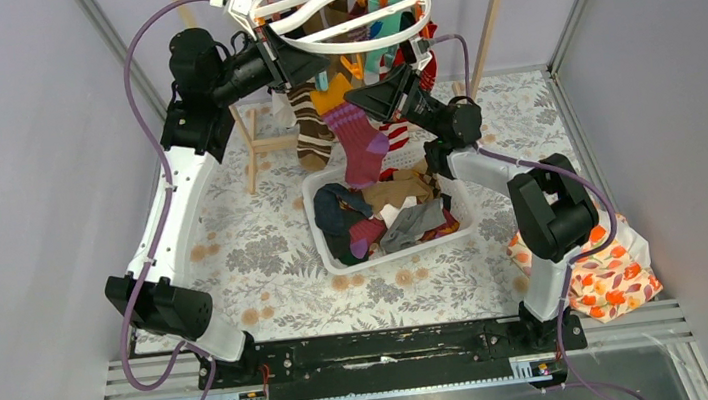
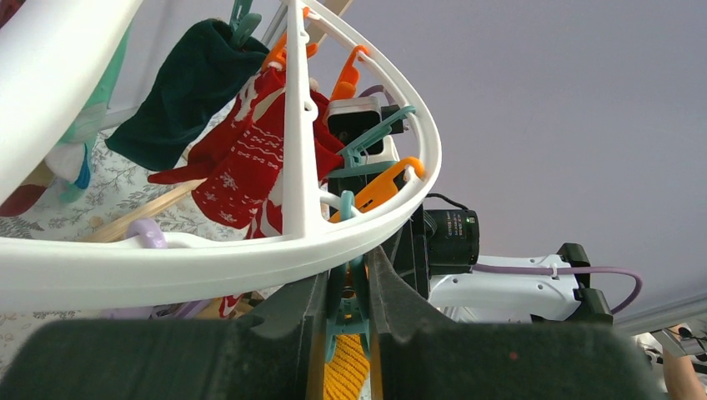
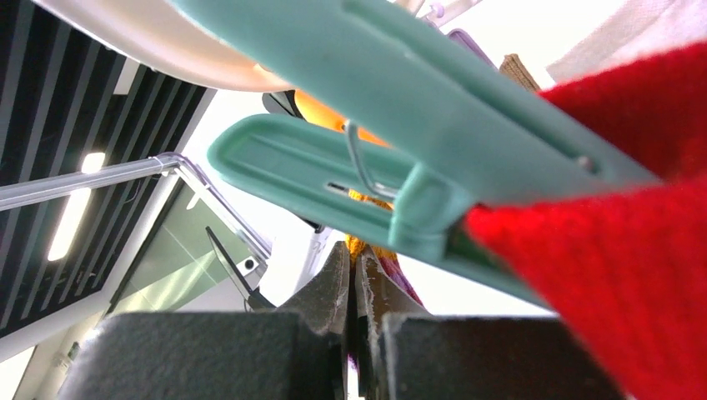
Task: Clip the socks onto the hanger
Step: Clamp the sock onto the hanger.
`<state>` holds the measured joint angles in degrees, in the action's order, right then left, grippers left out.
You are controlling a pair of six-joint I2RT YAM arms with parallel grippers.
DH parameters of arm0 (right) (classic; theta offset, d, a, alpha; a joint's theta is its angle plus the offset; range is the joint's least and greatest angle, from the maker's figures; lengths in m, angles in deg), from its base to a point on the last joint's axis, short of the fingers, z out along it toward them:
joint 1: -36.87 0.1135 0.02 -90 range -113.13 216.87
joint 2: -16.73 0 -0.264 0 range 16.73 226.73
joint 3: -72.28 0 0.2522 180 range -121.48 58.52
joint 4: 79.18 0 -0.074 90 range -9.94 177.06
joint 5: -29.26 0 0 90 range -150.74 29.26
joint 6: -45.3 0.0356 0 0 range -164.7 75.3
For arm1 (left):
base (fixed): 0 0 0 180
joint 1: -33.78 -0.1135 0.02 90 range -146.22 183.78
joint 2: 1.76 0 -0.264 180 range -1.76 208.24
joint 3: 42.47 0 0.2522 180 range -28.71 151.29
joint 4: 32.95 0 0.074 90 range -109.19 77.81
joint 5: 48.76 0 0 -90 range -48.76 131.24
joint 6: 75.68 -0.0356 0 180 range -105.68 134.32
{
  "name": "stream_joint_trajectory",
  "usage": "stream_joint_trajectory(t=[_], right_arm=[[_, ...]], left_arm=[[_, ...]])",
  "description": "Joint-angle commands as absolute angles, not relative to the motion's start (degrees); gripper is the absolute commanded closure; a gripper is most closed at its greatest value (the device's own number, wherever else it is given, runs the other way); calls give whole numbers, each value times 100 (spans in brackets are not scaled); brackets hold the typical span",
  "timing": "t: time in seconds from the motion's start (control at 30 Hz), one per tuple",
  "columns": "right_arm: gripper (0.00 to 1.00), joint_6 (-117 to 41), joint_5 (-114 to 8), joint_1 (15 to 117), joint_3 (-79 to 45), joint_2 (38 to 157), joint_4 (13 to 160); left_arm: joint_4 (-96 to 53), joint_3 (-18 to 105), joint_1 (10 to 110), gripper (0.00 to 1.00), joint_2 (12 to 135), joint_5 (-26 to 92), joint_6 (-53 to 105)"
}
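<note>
Between the left claw's (image 2: 348, 275) two fingers sits a teal clip (image 2: 343, 312), and the claw is pinching it from both sides. Just above the fingertips runs the white ring of the hanger (image 2: 275, 254), from which this clip dangles. Directly below the clip, a mustard sock (image 2: 346, 371) shows in the narrow gap between the fingers. Further out along the ring, up and to the left of this claw, a dark green sock (image 2: 188, 92) and a red sock with white patterning (image 2: 250, 158) hang from other clips.

From above, the hanger is suspended at the far side of the desk (image 1: 265, 250), with both claws raised to its underside. The right claw (image 3: 354, 250) is pressed together. Slivers of mustard and purple fabric show at its tips, but I cannot tell whether it holds any of it. Just above it, close to the right wrist camera, another teal clip (image 3: 400, 108) bites onto a plain red sock (image 3: 634, 267).

Below and between the two claws hang a magenta sock with a purple toe (image 1: 359, 144) and a brown-and-cream striped sock (image 1: 312, 129). Beneath them on the desk stands a white basket (image 1: 320, 249) with more socks (image 1: 403, 220) heaped inside. A light wooden rack (image 1: 253, 146) stands under the left claw's arm. An orange-patterned bag (image 1: 600, 278) lies near the right arm's base.
</note>
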<state>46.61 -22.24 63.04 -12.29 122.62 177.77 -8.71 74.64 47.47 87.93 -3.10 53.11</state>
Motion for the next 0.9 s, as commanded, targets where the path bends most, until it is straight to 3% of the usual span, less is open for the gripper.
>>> stream_joint_trajectory(t=[0.0, 0.87], right_arm=[[100, 4741, -2196, 6263, -1539, 12039, 18541], [100, 4777, -1943, 6267, -1558, 11967, 18536]], left_arm=[[-1050, 7445, 4740, 100, 8657, -545, 5198], [-1174, 7503, 4740, 100, 8737, -526, 5221]])
